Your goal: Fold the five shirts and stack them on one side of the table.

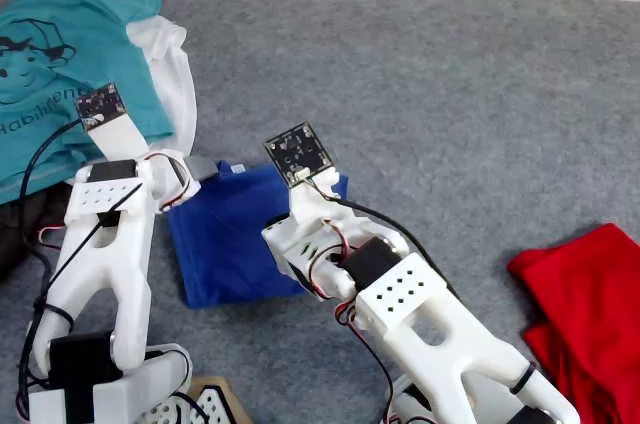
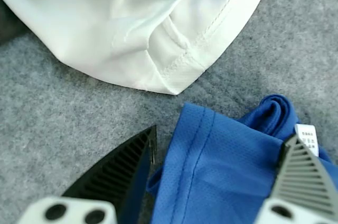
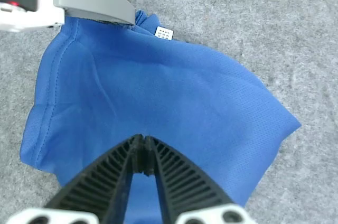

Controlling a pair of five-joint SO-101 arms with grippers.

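1. Centre to far right: bare grey table [image 1: 480, 74]; passage unobstructed.
2. Far left: teal shirt [image 1: 60, 44] overlying white shirt [image 1: 180, 84] blocks the corner.
3. Near right: red shirt [image 1: 585, 314] occupies the edge.
4. Near centre-left: blue shirt [image 1: 230, 234].

Blue shirt [image 3: 158, 86] of fine mesh knit, white shirt [image 2: 132, 39] smooth cloth, table [image 1: 450, 94] rough matt felt.

The left jaws stand spread over the blue shirt's [image 2: 232, 182] hemmed corner on the grey counter [image 2: 63, 113], near a white shirt [image 2: 121, 39].
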